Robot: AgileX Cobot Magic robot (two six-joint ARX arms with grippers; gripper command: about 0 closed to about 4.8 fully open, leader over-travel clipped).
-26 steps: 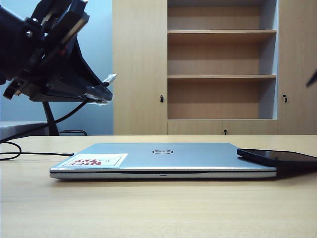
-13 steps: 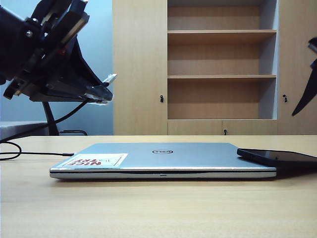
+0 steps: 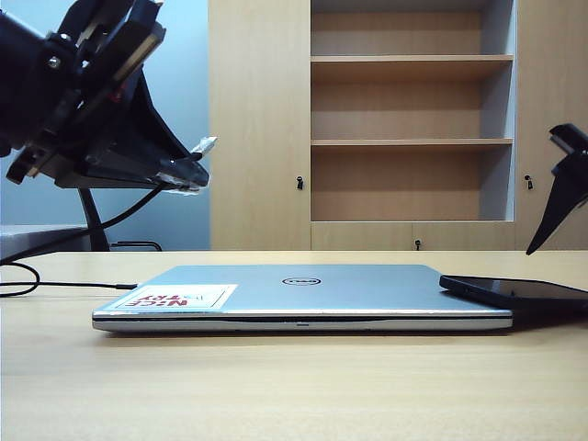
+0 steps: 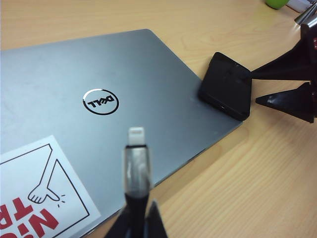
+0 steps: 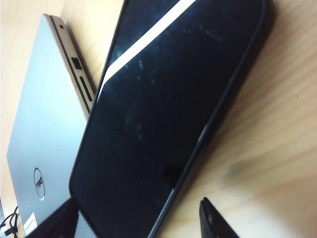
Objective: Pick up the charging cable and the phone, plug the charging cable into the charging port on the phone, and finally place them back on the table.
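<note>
Left gripper (image 3: 188, 173) hangs raised over the left end of the bench (image 3: 294, 386), its jaws clamped on the charging cable (image 4: 136, 168) just behind the plug, so the silver-white tip juts forward past the fingertips and points toward the right side of the scene; held that way, the connector is presented free and ready to meet a port rather than buried in the grip. From the gripper the black cord droops down and loops on the bench at the far left. Below and to the right lies a closed silver laptop (image 3: 303, 294), flat on the bench, with a white and red sticker (image 3: 175, 297) near its left front corner. The phone (image 3: 514, 291) rests screen up with one end propped on the laptop's right edge and the other end on the bench, so it sits slightly tilted; that lift probably leaves room for a finger to slip under its long side. Right gripper (image 5: 138, 220) hovers just above the phone with its jaws spread wide apart and nothing between them, one finger to each long side, judging by the right wrist view, which suggests a grasp across the phone's width is being lined up. The laptop's edge, touching the phone, is the nearest thing in the way of the inner finger. Behind everything stands a wooden shelf cabinet (image 3: 409, 119), well clear of both arms.
</note>
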